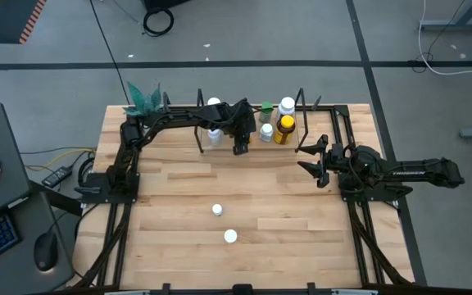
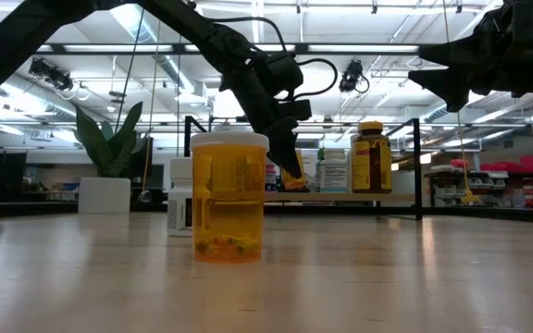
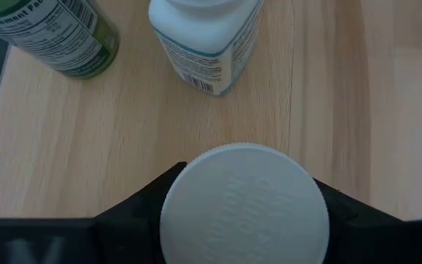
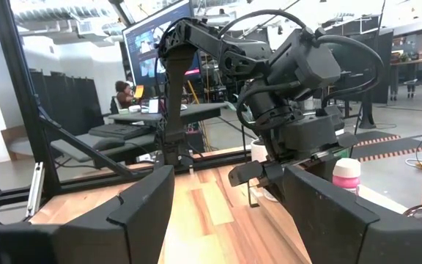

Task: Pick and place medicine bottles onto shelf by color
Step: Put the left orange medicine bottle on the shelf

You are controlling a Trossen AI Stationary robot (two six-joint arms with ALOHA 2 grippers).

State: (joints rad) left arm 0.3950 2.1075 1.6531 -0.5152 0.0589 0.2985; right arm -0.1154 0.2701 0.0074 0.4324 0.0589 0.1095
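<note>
Left tool (image 3: 244, 220) around white-capped bottle (image 3: 244, 209)

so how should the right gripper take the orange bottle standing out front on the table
Grip the orange bottle across its round body just under the white cap, coming straight down from above. It stands upright in open table with only a white bottle close behind, so the right gripper, jaws open, has room either side.

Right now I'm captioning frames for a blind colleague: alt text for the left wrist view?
The left gripper clamps a white-capped bottle, seen from above, over the light-wood shelf. Beyond stand a green bottle and a white bottle.
</note>
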